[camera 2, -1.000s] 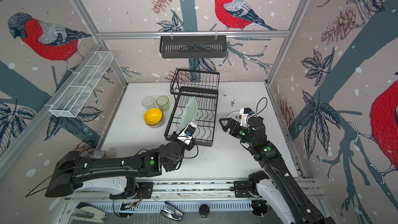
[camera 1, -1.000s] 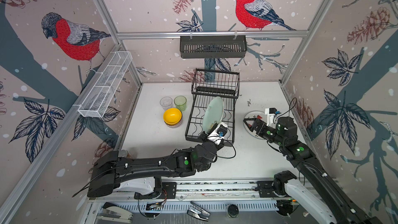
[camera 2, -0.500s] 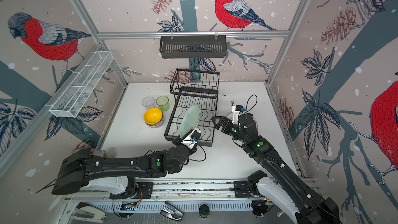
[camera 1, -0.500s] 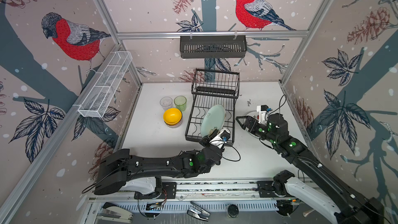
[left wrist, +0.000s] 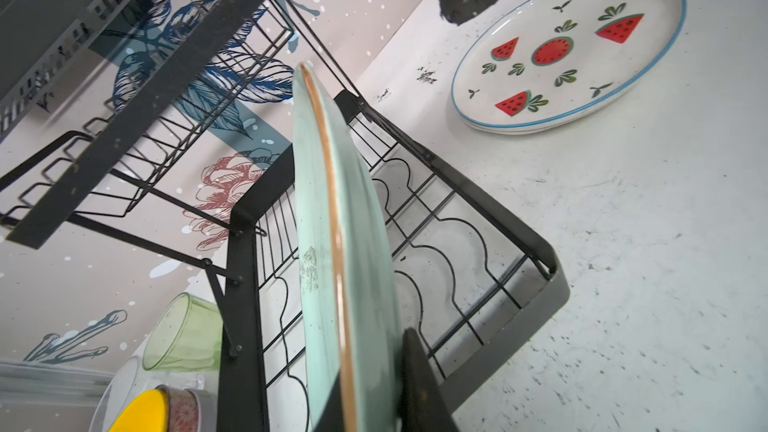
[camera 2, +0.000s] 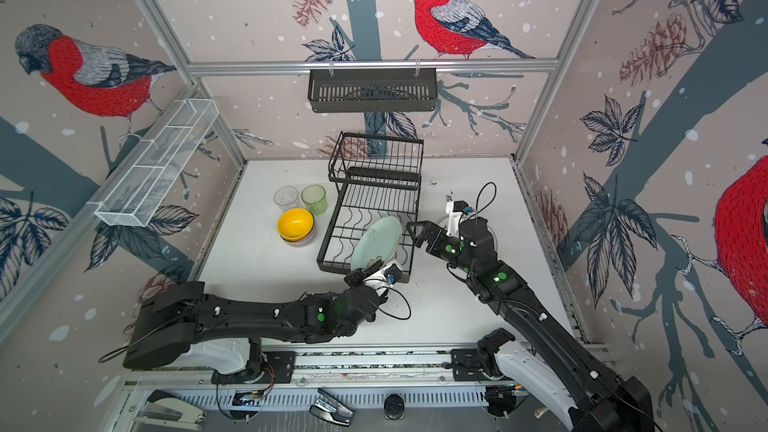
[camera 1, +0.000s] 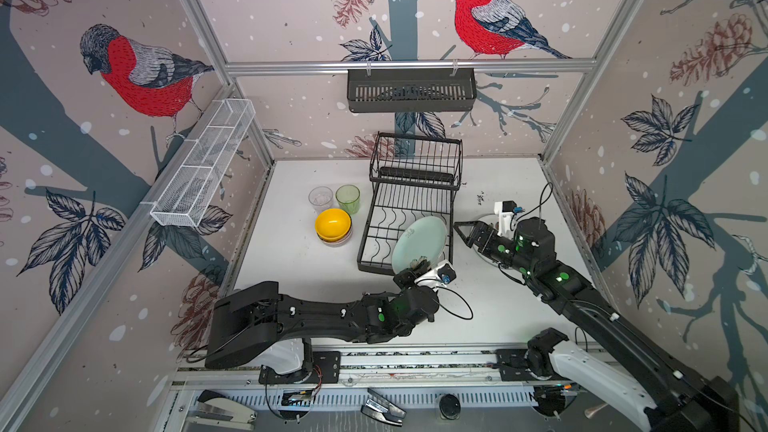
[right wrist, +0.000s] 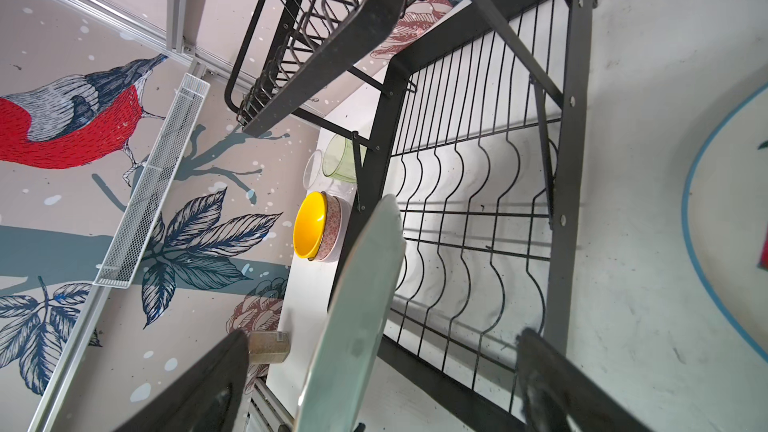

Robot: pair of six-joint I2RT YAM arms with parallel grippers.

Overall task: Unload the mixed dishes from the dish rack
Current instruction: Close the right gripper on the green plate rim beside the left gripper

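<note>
Plate [camera 1: 419, 242] clamped by left tool [camera 1: 410, 275], tilted over rack [camera 1: 365, 238].

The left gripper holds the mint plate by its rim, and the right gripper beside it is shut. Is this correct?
No: the right gripper is open, its jaws wide apart, as the right wrist view shows. The left gripper does hold the mint plate.
</note>
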